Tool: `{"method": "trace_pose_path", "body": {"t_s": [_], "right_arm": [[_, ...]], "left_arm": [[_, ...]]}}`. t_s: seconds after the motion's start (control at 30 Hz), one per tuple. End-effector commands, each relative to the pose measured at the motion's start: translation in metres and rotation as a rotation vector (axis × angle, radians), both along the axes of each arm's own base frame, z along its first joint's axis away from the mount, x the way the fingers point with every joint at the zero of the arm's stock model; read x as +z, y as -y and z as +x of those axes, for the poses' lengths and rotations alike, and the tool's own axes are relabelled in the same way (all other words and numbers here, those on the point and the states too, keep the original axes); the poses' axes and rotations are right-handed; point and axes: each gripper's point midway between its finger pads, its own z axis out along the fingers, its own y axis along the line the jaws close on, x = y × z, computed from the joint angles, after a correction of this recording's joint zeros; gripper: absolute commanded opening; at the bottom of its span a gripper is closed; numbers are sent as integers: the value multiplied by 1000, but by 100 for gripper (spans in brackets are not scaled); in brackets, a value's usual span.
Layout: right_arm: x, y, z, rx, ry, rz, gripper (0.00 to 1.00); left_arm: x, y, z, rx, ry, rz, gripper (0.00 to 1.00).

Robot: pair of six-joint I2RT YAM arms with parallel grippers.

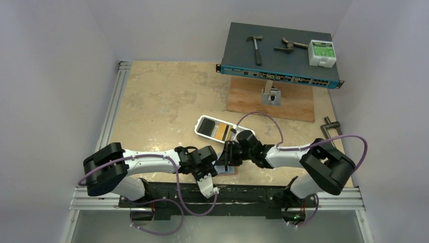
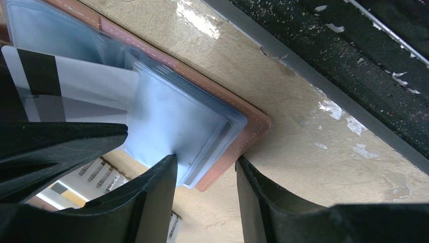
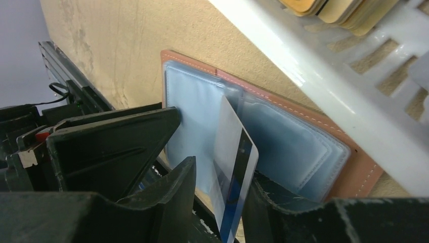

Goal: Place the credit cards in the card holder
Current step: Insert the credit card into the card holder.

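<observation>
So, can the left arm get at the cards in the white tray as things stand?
Probably not directly: the left claw is planted over a corner of the card holder, and the right claw, opening around a card, crowds the path to the white tray. It would have to lift first.

Overhead view far; wrist views share card holder (image 2: 251,123).

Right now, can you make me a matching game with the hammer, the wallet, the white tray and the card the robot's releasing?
Things:
1. hammer
2. card holder
3. white tray
4. pale card

Where:
A. between the right gripper's parted fingers
B. on the dark box at the back
C. lying open on the table
D. holding the spare cards

Pairs: 1-B, 2-C, 3-D, 4-A
</observation>
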Motion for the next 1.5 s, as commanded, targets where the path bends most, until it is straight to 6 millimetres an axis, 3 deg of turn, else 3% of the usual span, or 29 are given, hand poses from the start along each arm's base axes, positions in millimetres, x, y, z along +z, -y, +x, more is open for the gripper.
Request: {"method": "trace_pose_path", "body": {"t_s": [0.0, 0.2, 0.53, 1.17, 1.47], "right_arm": [[-30, 32, -18, -1, -37, -161, 40], [-20, 38, -21, -17, -30, -160, 48], [-16, 44, -20, -39, -18, -178, 45], [-7, 41, -18, -77, -9, -87, 11], [-9, 39, -15, -93, -11, -52, 4]], "left_arm": [[-13, -11, -14, 8, -62, 32, 46], [-14, -11, -15, 9, -64, 34, 46], [-14, -12, -16, 6, -64, 35, 45], [-15, -12, -16, 3, -60, 39, 43], [-15, -12, -17, 3, -56, 40, 42]]}}
